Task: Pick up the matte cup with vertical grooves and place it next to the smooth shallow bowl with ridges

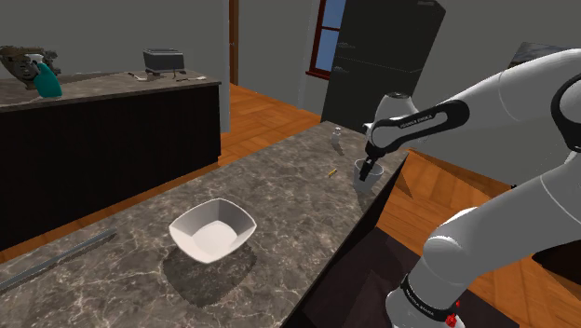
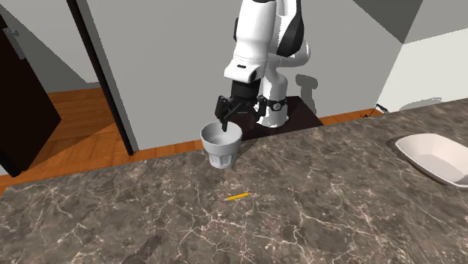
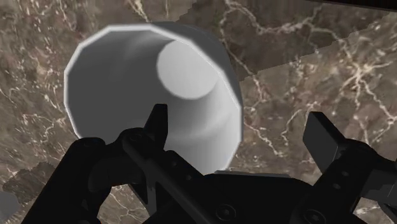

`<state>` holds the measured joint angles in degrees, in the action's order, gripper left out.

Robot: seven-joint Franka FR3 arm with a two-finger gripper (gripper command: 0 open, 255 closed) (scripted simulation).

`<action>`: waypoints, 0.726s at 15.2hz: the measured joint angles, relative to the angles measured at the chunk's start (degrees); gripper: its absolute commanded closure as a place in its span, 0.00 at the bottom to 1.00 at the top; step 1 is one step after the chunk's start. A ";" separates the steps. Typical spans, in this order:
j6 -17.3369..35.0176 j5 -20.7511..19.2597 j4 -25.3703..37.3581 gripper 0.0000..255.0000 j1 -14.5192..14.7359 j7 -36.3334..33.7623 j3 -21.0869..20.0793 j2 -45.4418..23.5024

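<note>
A plain grey cup (image 1: 366, 177) stands upright near the edge of the dark marble counter (image 1: 279, 186), at the end nearest the arm. My black gripper (image 1: 371, 164) hangs just over its rim and is open. In the wrist view one finger (image 3: 154, 124) dips inside the cup (image 3: 153, 89) and the other finger (image 3: 324, 137) is outside, so the cup's wall lies between them untouched. The second exterior view shows the gripper (image 2: 227, 120) at the cup's (image 2: 222, 148) back rim. The white shallow bowl (image 1: 212, 230) sits farther along the counter, seen also as the bowl (image 2: 435, 156) at the right.
A small yellow pencil (image 2: 237, 196) lies on the counter near the cup. A grey metal bar (image 1: 56, 259) lies at the counter's far end beyond the bowl. A second dark counter holds a toaster (image 1: 163, 61) and a teal object (image 1: 47, 82). A dark fridge (image 1: 386, 56) stands behind.
</note>
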<state>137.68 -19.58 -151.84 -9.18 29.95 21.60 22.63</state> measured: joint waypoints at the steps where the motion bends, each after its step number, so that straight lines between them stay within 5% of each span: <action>1: 0.93 -0.03 -0.20 0.00 0.04 -0.04 0.15 -0.72; 10: 4.41 -0.08 -0.75 0.00 0.08 0.22 1.01 -3.56; 11: 4.41 -0.08 -0.75 1.00 0.08 0.22 1.01 -3.56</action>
<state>142.09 -19.65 -152.59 -9.10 30.17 22.62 19.08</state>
